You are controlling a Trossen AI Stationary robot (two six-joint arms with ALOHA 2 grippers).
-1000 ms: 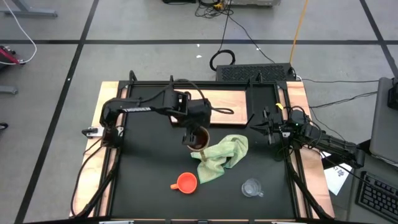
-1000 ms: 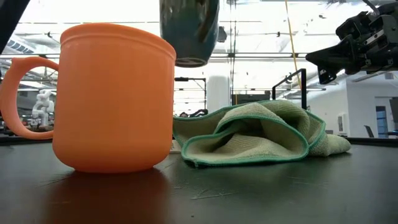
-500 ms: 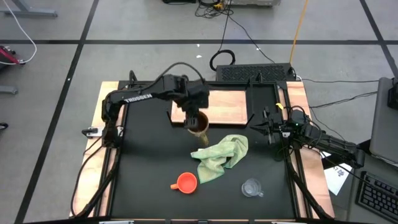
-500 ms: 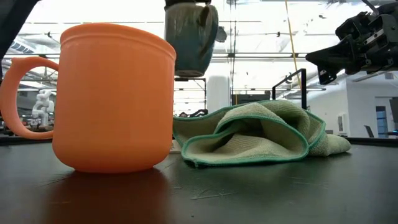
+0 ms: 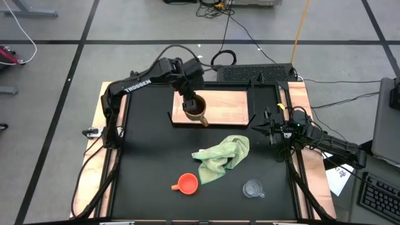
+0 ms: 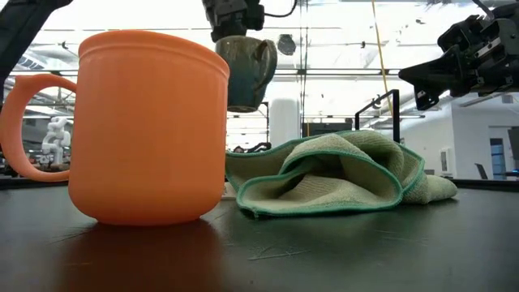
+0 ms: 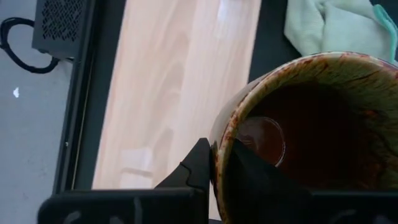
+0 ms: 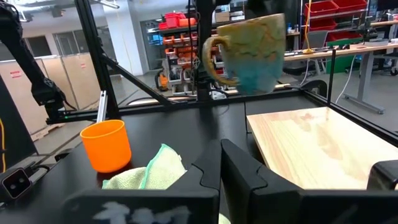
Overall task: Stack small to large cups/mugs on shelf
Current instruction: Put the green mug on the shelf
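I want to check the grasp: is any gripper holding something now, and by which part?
The left gripper holds the brown mug by its rim, one finger inside and one outside the wall, above the shelf. The right gripper is shut and holds nothing.

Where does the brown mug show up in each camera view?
High view: mug upper centre, held over the shelf by the left hand.
Low view: mug top centre, hanging in the air behind the orange cup.
Left wrist view: mug fills the right side, rim pinched.
Right wrist view: mug top centre, above the shelf.
Shared landmark: the green cloth.
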